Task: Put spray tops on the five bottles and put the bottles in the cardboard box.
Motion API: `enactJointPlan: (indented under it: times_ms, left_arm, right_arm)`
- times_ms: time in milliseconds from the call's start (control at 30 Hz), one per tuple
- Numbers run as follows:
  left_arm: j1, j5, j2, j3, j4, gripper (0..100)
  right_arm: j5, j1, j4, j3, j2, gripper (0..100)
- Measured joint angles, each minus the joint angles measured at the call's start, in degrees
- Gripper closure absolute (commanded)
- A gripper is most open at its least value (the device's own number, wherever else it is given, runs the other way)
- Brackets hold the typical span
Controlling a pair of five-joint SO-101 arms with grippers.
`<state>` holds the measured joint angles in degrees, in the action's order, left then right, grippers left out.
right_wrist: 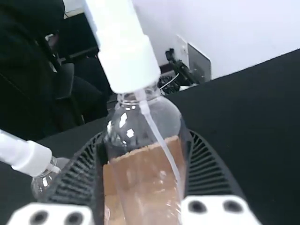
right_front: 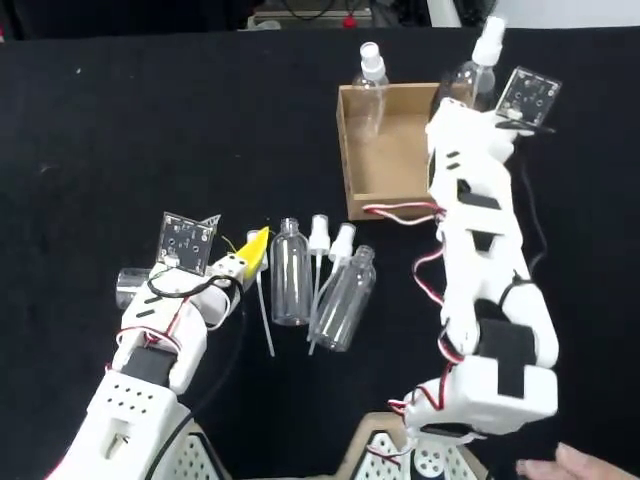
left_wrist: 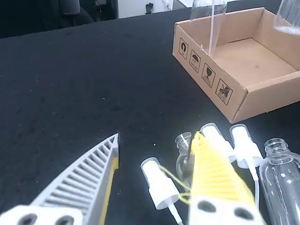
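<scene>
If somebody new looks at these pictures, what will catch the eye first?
First, the right gripper, shut on a capped bottle, held above the cardboard box, where another capped bottle already stands. Next, the open left gripper over loose spray tops and uncapped bottles on the black table.

Setting: black-covered table, indoor room.
We record a black cloth tabletop (right_front: 120, 120); beyond its 12 o'clock edge, tangled cables (right_front: 310, 12); at 1 o'clock, a pale strip (right_front: 570, 12); behind, a white wall (right_wrist: 243, 28) and a dark chair (right_wrist: 70, 77).
</scene>
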<state>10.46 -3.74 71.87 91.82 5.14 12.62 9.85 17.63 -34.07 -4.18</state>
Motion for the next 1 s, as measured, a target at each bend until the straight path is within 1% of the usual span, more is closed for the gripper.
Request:
enactJointPlan:
  times_ms: [167,333,433,500,767,867,1000]
  left_arm:
    - [0.0,0.0,0.0,0.0,0.0,76]
    - [0.0,0.0,0.0,0.0,0.0,76]
    - [0.0,0.0,0.0,0.0,0.0,76]
    - [0.0,0.0,0.0,0.0,0.0,76]
    - [0.0,0.0,0.0,0.0,0.0,76]
    - [0.0,0.0,0.0,0.0,0.0,76]
    - [0.0,0.0,0.0,0.0,0.0,76]
  right_arm:
    - [0.0,-0.3,6.2,2.0,-6.0,90.0]
    - [0.0,0.1,19.1,2.1,-13.1,90.0]
    - [-2.2,0.4,26.4,3.5,-18.0,90.0]
    - [-3.7,0.2,28.3,6.0,-21.1,90.1]
    - [-4.4,1.8,28.4,17.1,-31.0,90.0]
    - [-4.6,1.7,25.2,20.0,-32.9,90.0]
    - [-4.6,1.7,17.7,25.8,-35.3,90.0]
